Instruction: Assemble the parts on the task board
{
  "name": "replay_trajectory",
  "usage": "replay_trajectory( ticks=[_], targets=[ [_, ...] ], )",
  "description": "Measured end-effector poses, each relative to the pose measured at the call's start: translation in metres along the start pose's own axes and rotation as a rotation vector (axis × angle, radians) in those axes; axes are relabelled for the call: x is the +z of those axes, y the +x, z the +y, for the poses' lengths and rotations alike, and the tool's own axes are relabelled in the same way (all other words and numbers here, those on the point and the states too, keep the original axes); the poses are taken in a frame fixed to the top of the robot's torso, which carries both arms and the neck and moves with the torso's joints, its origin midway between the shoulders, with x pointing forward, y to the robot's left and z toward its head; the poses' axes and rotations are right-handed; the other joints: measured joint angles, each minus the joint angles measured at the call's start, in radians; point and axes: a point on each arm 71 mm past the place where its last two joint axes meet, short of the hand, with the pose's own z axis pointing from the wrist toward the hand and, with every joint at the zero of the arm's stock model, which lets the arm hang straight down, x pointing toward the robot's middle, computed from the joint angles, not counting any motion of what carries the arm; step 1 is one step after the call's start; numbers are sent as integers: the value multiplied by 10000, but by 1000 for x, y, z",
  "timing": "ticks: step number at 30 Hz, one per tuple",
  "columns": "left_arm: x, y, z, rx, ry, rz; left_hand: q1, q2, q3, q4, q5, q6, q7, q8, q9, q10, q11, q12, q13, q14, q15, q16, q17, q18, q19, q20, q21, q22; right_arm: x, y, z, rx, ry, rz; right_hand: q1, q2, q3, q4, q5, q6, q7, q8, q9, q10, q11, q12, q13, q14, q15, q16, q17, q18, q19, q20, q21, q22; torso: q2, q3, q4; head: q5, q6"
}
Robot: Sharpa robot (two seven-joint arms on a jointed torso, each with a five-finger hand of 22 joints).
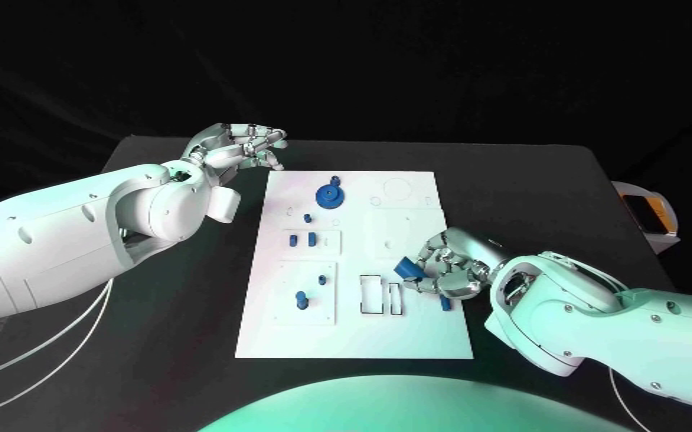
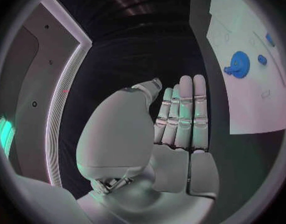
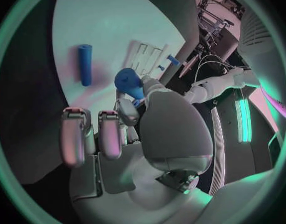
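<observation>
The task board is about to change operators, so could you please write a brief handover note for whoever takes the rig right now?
Left hand: holds nothing, fingers loosely curled, above the table beyond the task board's far left corner.
Right hand: over the board's right edge, holding a blue part in its fingers.
Board: a round blue disc sits near the far edge; small blue pegs stand in the left column; a blue cylinder lies loose on the board near the right hand.
Done: several parts look seated, though I cannot confirm it.
Left: place the held part, then the loose cylinder; the rectangular slots beside the right hand look unfilled.
</observation>
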Motion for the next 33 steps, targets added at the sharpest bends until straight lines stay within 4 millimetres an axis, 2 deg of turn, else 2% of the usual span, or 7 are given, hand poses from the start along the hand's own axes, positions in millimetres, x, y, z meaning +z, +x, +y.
replay_trajectory(
  ticks=[9,15,17,23,25,29,33],
  targets=[
    [1,2,0,-12,-6,47,0,0,0,0,0,0,0,0,0,0,0,0,0,0,0,0,8,0,0,0,0,-11,6,10,19,472,-369,423,-11,11,27,28,87,39,39,-1,-5,70,-1,6,76,0,0,39,17,0,0,0,0,-1,11,-3,12,15,-23],
    [1,3,0,-22,-9,82,0,0,0,0,0,0,0,0,0,0,0,0,1,0,0,0,8,0,0,0,0,-11,12,17,24,506,-405,893,-391,387,25,29,219,90,91,-47,-82,146,-4,157,261,-1,1,39,66,0,0,1,0,-2,11,-5,12,46,-40],
    [1,4,0,-25,-9,94,0,0,0,0,0,0,0,0,0,0,0,0,1,0,0,0,8,0,0,0,0,-11,13,19,25,502,-404,1021,-446,438,25,29,293,89,91,-75,-82,160,-17,158,281,0,1,39,73,1,0,1,0,-2,11,-5,10,58,-43],
    [1,5,0,-37,-14,136,0,0,0,0,0,0,0,0,0,0,0,0,1,0,0,0,7,0,0,0,0,-10,18,28,25,475,-289,1461,-1032,327,25,30,387,110,111,-82,-27,196,17,158,360,0,1,39,80,0,0,1,0,-3,11,2,8,106,-37],
    [1,5,0,-38,-17,140,0,0,0,0,0,0,0,0,0,0,0,0,2,0,0,0,7,0,0,0,0,-10,19,30,26,458,-285,1545,-1327,268,-39,35,761,144,112,1,46,275,-9,240,465,0,1,39,85,0,0,1,0,-3,12,3,7,111,-40],
    [1,5,0,-37,-23,138,0,0,0,0,0,0,0,0,0,0,0,0,2,0,0,0,6,0,0,0,0,-10,20,32,27,419,-288,1658,-1691,220,-312,32,783,474,-183,18,40,341,-52,363,640,0,1,39,101,0,0,1,0,-3,14,8,1,128,-60],
    [1,5,0,-38,-29,140,0,0,0,0,0,0,0,0,0,0,0,0,2,0,0,0,6,0,0,0,0,-10,20,34,28,381,-278,1723,-1723,209,-323,43,700,534,-241,28,39,374,-19,363,679,-1,1,39,102,0,0,1,-1,-4,15,13,0,141,-71]
  ],
)
